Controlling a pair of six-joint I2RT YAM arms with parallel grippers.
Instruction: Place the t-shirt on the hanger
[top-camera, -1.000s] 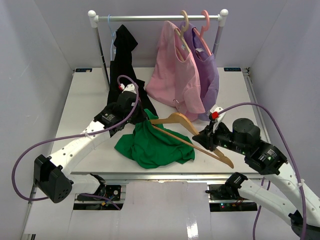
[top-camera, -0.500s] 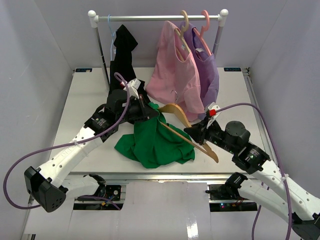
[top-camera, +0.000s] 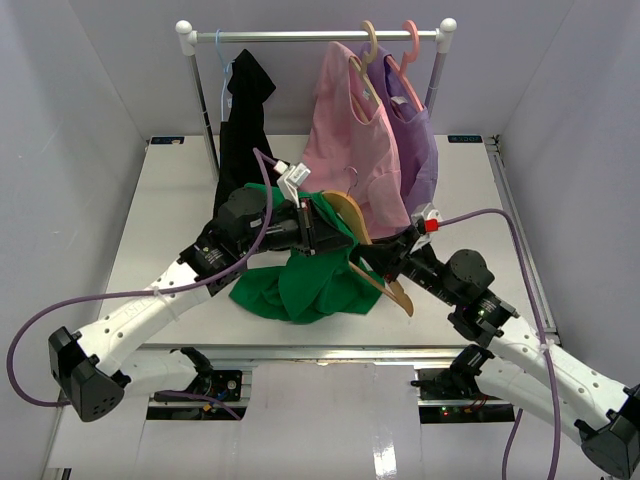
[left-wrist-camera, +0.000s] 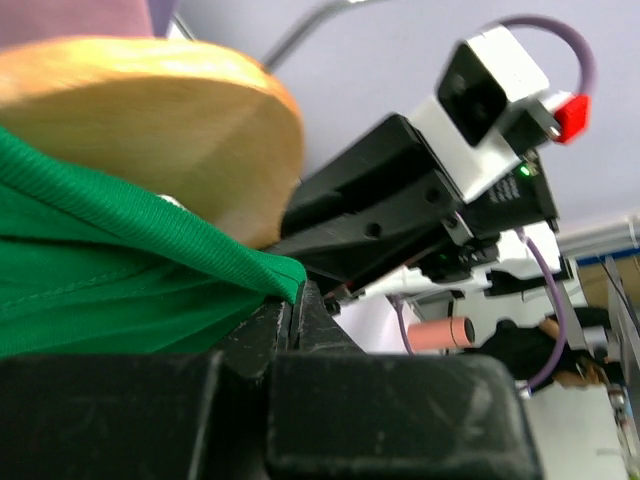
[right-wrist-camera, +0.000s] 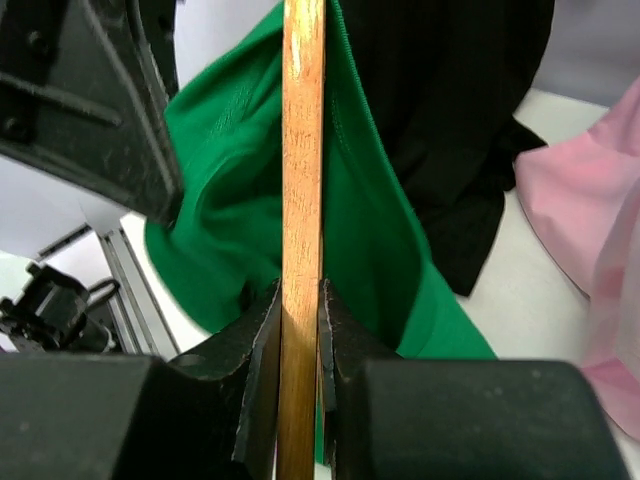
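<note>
Nearest, at the bottom of the top view, the 2 arms reach up from their bases and meet at the middle of the desk (top-camera: 150, 215). Most of the green t-shirt (top-camera: 300, 288) lies heaped there, just below centre, with 1 edge lifted off the pile.

The left end effector (top-camera: 322, 232) is pinched narrow on that raised edge. Its wrist view shows a green hem caught between the closed fingers (left-wrist-camera: 250, 330), with a rounded wooden part of the hanger pressed against the fabric just above.

The right end effector (top-camera: 388, 262), right of centre, is clamped on the wooden hanger (top-camera: 396, 294). Its wrist view shows the fingers (right-wrist-camera: 255, 370) tight on either side of a straight wooden bar that runs up the frame, with green cloth lying alongside it on both sides. The hanger tilts from its lower end near the right arm up to the left, where it meets the lifted cloth.

Judging from this, threading has begun: the hanger's upper part appears to be at or just inside an opening of the shirt, though I cannot tell which. Neither shoulder is seated, and the body of the shirt is not yet drawn over the wood.

Farther back, a black garment (top-camera: 243, 110), a pink shirt (top-camera: 350, 150) and a purple garment (top-camera: 425, 150) hang from the rail (top-camera: 320, 36) across the top.
</note>
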